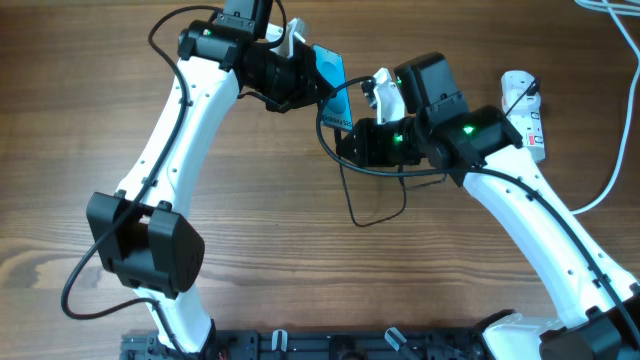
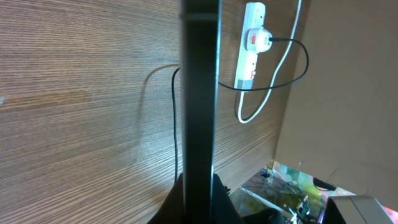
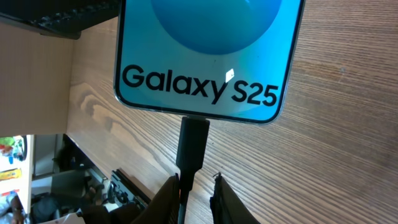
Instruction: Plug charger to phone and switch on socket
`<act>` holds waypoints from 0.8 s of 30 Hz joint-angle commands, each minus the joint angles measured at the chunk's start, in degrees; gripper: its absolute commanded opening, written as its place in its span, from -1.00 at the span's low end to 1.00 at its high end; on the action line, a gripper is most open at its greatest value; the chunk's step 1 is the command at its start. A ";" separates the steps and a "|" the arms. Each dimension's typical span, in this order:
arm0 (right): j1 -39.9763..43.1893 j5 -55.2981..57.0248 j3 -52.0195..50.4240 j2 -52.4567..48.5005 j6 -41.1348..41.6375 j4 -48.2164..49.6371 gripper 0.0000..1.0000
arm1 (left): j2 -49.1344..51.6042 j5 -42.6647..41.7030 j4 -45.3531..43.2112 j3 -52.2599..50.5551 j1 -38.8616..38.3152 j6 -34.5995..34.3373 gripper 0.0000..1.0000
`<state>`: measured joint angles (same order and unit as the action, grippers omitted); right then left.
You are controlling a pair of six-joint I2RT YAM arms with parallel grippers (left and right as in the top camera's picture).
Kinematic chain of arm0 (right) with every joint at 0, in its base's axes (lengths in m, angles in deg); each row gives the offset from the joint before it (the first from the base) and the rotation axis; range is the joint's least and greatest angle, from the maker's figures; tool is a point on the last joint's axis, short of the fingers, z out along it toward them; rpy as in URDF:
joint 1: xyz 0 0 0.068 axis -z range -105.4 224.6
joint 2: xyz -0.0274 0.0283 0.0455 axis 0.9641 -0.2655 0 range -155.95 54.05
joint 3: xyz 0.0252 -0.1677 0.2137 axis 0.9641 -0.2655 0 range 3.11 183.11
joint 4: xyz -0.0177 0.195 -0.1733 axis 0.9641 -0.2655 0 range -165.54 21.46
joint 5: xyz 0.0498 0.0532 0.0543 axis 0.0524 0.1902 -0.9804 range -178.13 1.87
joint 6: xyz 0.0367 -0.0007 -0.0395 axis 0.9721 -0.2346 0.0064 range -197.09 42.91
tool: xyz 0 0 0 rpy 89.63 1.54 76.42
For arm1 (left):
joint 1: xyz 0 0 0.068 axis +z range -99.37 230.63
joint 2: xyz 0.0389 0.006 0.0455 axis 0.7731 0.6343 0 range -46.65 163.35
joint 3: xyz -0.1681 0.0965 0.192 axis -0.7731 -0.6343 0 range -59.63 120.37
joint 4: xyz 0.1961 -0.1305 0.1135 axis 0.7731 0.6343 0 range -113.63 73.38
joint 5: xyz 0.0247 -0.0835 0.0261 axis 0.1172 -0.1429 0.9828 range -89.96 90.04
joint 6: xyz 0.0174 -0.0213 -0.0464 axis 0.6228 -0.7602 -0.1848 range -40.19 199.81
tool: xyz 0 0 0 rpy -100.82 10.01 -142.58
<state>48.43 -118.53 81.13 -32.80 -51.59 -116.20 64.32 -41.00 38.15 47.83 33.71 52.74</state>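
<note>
The phone (image 1: 331, 72) is held up off the table, its bright blue screen (image 3: 205, 56) reading "Galaxy S25". My left gripper (image 1: 300, 78) is shut on it; in the left wrist view the phone (image 2: 199, 93) shows edge-on as a dark bar between the jaws of that gripper (image 2: 199, 202). The charger's black connector (image 3: 193, 142) meets the phone's bottom edge. Its thin cable (image 1: 372, 212) drops between the jaws of my right gripper (image 3: 196, 196), which stand a little apart: the cable touches the left finger (image 3: 169, 200), with a gap to the other. The white socket (image 1: 527, 115) lies at the far right.
The black cable loops over the wooden table (image 1: 260, 230) below the right gripper (image 1: 347, 135) and runs to a plug on the socket (image 2: 252, 43). A thick white cord (image 1: 612, 160) curves along the table's right edge.
</note>
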 commanded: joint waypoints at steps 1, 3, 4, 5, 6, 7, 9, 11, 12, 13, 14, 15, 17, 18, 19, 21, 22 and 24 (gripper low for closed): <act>-0.24 -0.50 0.28 -0.39 1.49 0.07 -0.60 | -1.90 -3.08 0.24 0.17 -0.28 1.14 -0.92; -0.24 -0.48 0.28 -0.39 1.66 0.13 -0.59 | -1.90 -3.26 0.22 0.17 -0.50 1.14 -0.92; -0.24 -0.50 0.28 -0.39 1.68 0.24 -0.60 | -1.90 -3.26 0.22 0.17 -0.61 1.14 -0.92; -0.24 -0.50 0.28 -0.39 1.70 0.31 -0.60 | -1.90 -3.28 0.22 0.17 -0.72 1.11 -0.92; -0.24 -0.50 0.28 -0.39 1.68 0.28 -0.60 | -1.90 -3.28 0.24 0.17 -0.72 1.11 -0.92; -0.24 -0.50 0.28 -0.39 1.68 0.26 -0.64 | -1.90 -3.28 0.24 0.17 -0.76 1.11 -0.92; -0.24 -0.55 0.28 -0.39 1.75 0.28 -0.66 | -1.90 -4.22 0.24 0.17 -0.85 1.11 -0.92; -0.24 -0.55 0.28 -0.39 1.92 0.26 -0.67 | -1.90 -5.16 0.22 0.17 -0.87 1.11 -0.92; -0.24 -0.55 0.28 -0.39 1.92 0.26 -0.67 | -1.90 -5.14 0.22 0.17 -0.87 1.11 -0.92; -0.24 -0.83 0.28 -0.39 1.92 0.24 -0.68 | -1.90 -5.16 0.22 0.17 -0.87 1.11 -0.92; -0.24 -1.16 0.28 -0.39 1.92 0.24 -0.69 | -1.90 -5.16 0.22 0.17 -0.87 1.11 -0.92; -0.24 -1.16 0.28 -0.39 1.97 0.24 -0.71 | -1.90 -5.16 0.22 0.17 -0.87 1.11 -0.92; -0.24 -1.11 0.28 -0.39 2.14 0.31 -0.75 | -1.90 -5.20 0.35 0.17 -0.87 1.11 -0.92; -0.24 -1.09 0.28 -0.39 2.10 0.35 -0.77 | -1.90 -5.20 0.50 0.17 -0.87 1.14 -0.92; -0.24 -1.09 0.28 -0.39 2.10 0.37 -0.81 | -1.90 -5.20 0.68 0.17 -0.87 1.16 -0.92; -0.22 -1.09 0.28 -0.39 2.12 0.68 -0.91 | -1.90 -5.25 1.09 0.17 -0.87 1.33 -0.92; -0.22 -1.09 0.28 -0.39 2.05 1.01 -0.91 | -1.90 -5.46 1.46 0.17 -0.87 1.38 -0.92; -0.22 -1.09 0.28 -0.39 2.08 1.84 -0.91 | -1.90 -5.79 2.05 0.17 -0.87 1.38 -0.92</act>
<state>48.36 -120.14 81.13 -32.80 -49.45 -116.11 64.32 -42.66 38.85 47.83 33.33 53.17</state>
